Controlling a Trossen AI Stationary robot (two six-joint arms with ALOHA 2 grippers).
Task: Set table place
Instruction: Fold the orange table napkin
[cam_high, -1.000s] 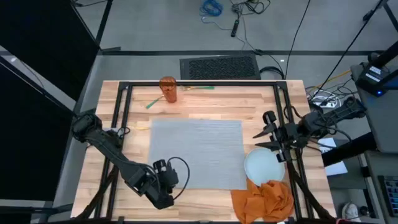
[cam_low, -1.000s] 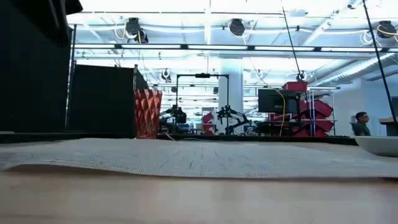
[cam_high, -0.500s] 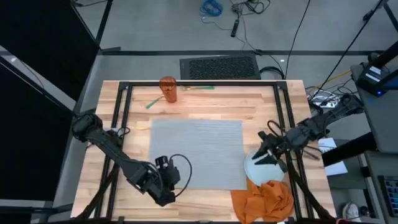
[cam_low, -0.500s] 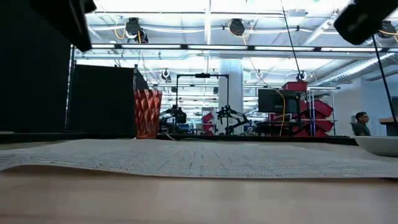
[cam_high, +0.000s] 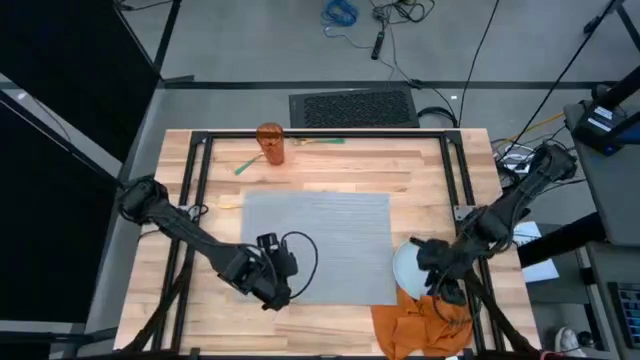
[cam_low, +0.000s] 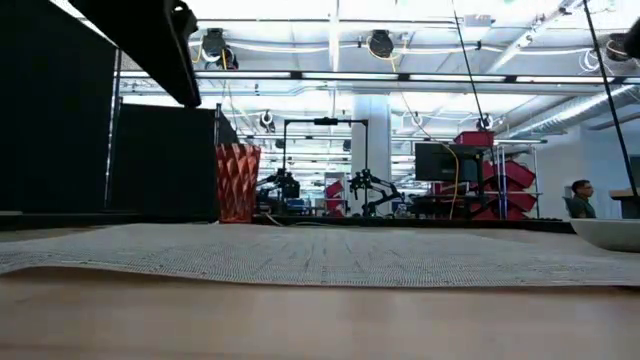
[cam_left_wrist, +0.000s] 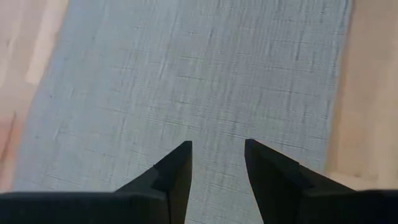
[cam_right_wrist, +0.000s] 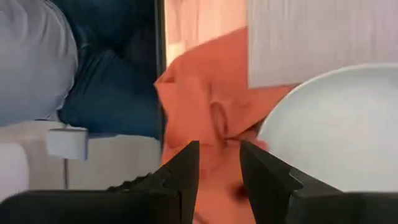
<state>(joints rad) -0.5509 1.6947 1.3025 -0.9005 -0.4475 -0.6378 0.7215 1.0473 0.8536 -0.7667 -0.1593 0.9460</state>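
**Right pincer closing in on the plate and napkin**

The grey placemat (cam_high: 316, 246) lies flat in the middle of the table (cam_high: 330, 168), so the step in hand looks like bringing the dishware onto it. The pale plate (cam_high: 412, 268) sits just off the mat's near right corner, its near edge touching the crumpled orange napkin (cam_high: 420, 318). The right pincer (cam_high: 437, 268) hovers over the plate's near right rim; in its wrist view the fingers (cam_right_wrist: 181, 171) stand narrowly apart and hold nothing. The left pincer (cam_high: 272, 283) waits above the mat's near left part, moderately open and empty. An orange cup (cam_high: 270, 143) stands at the far side. The next move likely calls for a firm rim grip without snagging the cloth.
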